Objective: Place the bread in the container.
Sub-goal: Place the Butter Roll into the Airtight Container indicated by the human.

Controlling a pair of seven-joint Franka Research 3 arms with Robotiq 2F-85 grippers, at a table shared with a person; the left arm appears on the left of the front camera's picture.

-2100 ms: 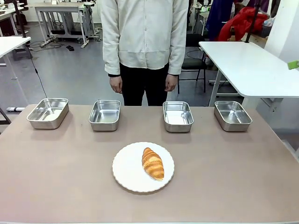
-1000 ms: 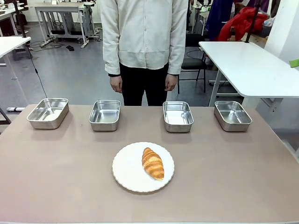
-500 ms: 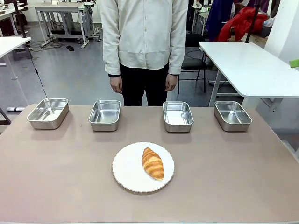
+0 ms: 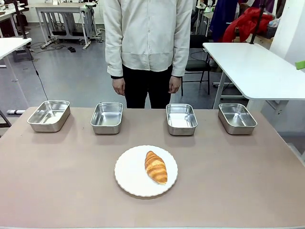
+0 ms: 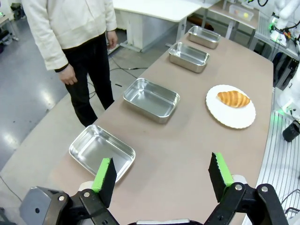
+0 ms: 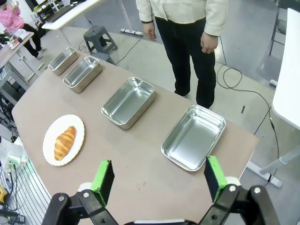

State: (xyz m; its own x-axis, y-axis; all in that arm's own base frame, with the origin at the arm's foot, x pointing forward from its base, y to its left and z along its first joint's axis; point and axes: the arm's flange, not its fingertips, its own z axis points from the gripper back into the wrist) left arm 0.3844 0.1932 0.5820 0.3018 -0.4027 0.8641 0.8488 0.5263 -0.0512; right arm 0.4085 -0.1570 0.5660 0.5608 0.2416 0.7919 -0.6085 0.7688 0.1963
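Pickup not begun: the bread (image 4: 156,167) lies on the white plate (image 4: 131,179) in the middle of the counter (image 4: 57,191), four empty pans (image 4: 181,118) lined up beyond, the left gripper (image 5: 161,171) and right gripper (image 6: 158,174) hover with jaws wide, so next one must descend and grasp it.

The end effector (image 5: 161,161) is held open at 6 o'clock over the counter (image 5: 183,136). Four pans (image 5: 151,99) are lined up from 8 to 1 o'clock. The bread (image 5: 233,98) is laid on a plate (image 5: 225,117) at 3 o'clock. A person (image 5: 70,28) is seen at 11 o'clock.
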